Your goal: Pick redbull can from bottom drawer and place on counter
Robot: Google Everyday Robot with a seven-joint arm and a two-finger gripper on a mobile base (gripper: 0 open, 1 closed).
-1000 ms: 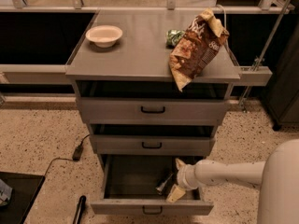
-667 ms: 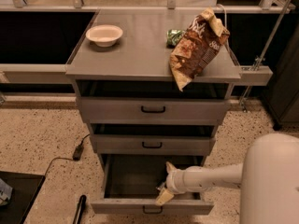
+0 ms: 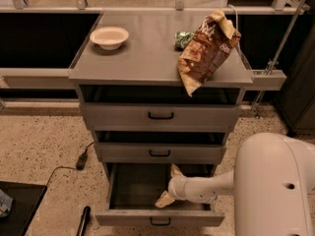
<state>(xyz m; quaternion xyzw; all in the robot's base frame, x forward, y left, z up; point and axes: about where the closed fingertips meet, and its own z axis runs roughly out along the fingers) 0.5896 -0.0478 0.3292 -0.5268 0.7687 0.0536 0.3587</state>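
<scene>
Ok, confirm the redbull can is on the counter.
No: the counter holds only a bowl, green wrapper and chip bag; the gripper is in the bottom drawer.

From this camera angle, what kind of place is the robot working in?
Probably a lab or workshop-style test area: a grey metal drawer cabinet, speckled hard floor, a power cable trailing on it. The gripper is down inside the open bottom drawer.

The gripper (image 3: 170,185) is being carried leftward inside the bottom drawer (image 3: 129,216). A second ago it was in the drawer's right part, and it is now being held near the middle, low in the centre of the frame. The white arm (image 3: 209,185) is being moved further across. The robot's bulky white body (image 3: 275,186) is being brought in to fill more of the lower right corner.
</scene>
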